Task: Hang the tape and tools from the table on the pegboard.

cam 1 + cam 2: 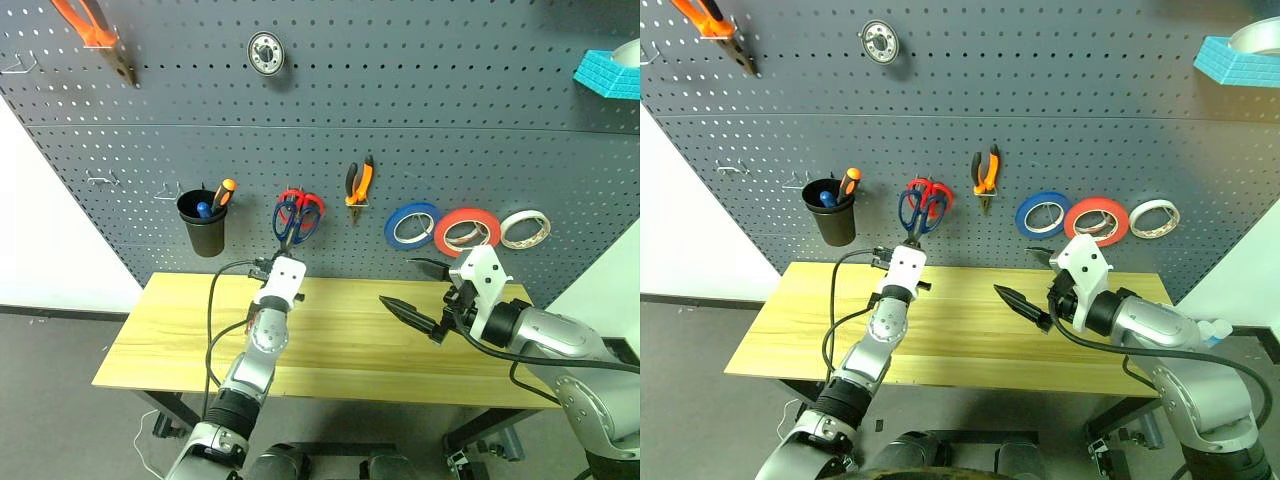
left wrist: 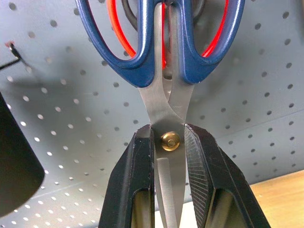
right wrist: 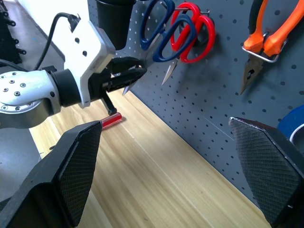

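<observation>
Left wrist view showed the left end effector [image 2: 170, 156] clamped on the blades of the dark-blue-handled scissors [image 2: 164, 57] at the pivot screw, one black finger [image 2: 135, 180] pressed against each side of the steel. The handle loops of these scissors were raised against the pegboard [image 1: 450, 100] and overlapped the red-handled scissors [image 3: 197, 28] already hanging there; whether the loops sat on a hook could not be told. In the left eye view the left end effector [image 1: 285, 262] was held level just below both pairs of scissors, above the far edge of the tabletop [image 1: 340, 340]. The right end effector [image 1: 420, 290] stood with its jaws spread wide and held nothing, hovering over the right part of the tabletop, well apart from the pegboard. The small orange-and-black-handled pliers [image 1: 359, 183] hung on the pegboard to the right of the scissors. Further right hung a blue tape roll [image 1: 411, 225], then the red tape [image 1: 466, 231], then a whitish roll [image 1: 524, 229], side by side in one row. A black cup [image 1: 202, 222] hung to the left of the scissors and held an orange-handled tool [image 1: 224, 192]. In the right wrist view a slim red-handled screwdriver [image 3: 111, 120] lay on the tabletop near the pegboard, below the left end effector.
</observation>
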{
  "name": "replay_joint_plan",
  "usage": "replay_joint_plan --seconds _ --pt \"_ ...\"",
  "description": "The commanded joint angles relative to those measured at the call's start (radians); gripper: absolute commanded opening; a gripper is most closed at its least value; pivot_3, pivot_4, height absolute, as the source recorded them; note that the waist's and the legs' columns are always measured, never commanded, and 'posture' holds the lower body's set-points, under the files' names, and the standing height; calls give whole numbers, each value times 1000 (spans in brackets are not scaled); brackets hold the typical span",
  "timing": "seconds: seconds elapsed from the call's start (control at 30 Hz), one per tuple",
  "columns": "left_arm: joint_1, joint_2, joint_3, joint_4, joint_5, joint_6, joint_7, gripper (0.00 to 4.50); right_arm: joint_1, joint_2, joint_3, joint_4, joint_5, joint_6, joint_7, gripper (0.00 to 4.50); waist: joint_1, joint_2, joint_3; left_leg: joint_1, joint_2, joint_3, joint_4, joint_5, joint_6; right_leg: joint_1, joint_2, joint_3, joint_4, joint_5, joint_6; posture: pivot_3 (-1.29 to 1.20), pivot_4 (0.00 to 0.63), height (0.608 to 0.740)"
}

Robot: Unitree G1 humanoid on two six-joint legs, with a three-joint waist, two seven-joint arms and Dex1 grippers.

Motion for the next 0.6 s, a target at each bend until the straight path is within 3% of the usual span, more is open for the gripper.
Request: replay_joint_plan --seconds 0.03,0.6 --pt "-51 -16 11 8 -20 -3 -7 583 -14 2 -1 -36 5 -16 -7 4500 0 0 0 0 0 0 0 0 0 0 0 0 0 0 0 -113 0 718" --pt "-169 -28 31 193 -30 -68 27 583 -13 14 -51 -62 93 -43 7 4500 -1 0 0 0 0 0 0 0 0 0 0 0 0 0 0 -118 0 718"
